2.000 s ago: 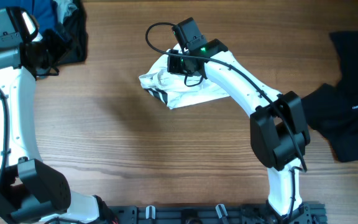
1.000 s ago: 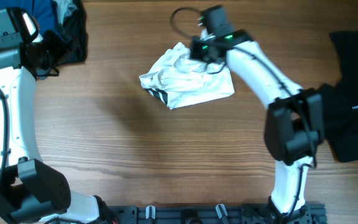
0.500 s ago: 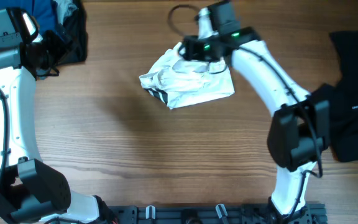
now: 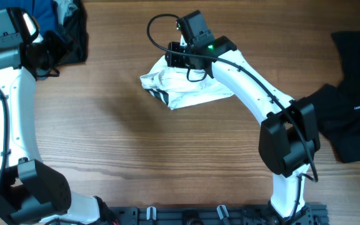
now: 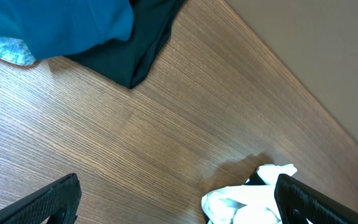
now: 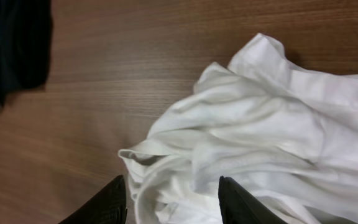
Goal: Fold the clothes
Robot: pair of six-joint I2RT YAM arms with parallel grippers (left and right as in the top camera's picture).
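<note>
A crumpled white garment [image 4: 189, 87] with a dark striped edge lies on the wooden table, centre top. It fills the right wrist view [image 6: 253, 143] and shows at the bottom of the left wrist view [image 5: 244, 202]. My right gripper [image 4: 177, 57] hangs open over its upper left part, fingers [image 6: 174, 199] apart with white cloth between them, not closed on it. My left gripper [image 5: 179, 202] is open and empty at the far left, near a pile of clothes. Its fingertips are hidden under the arm in the overhead view.
A pile of blue and dark clothes [image 4: 64, 28] lies at the top left corner; it shows in the left wrist view [image 5: 73, 31]. Black garments [image 4: 352, 94] lie at the right edge. The left arm [image 4: 8, 94] stands along the left side.
My right arm swung right and then back left, and its gripper now hangs over the garment's upper left. The garment has not been shifted. The left arm has not moved.
</note>
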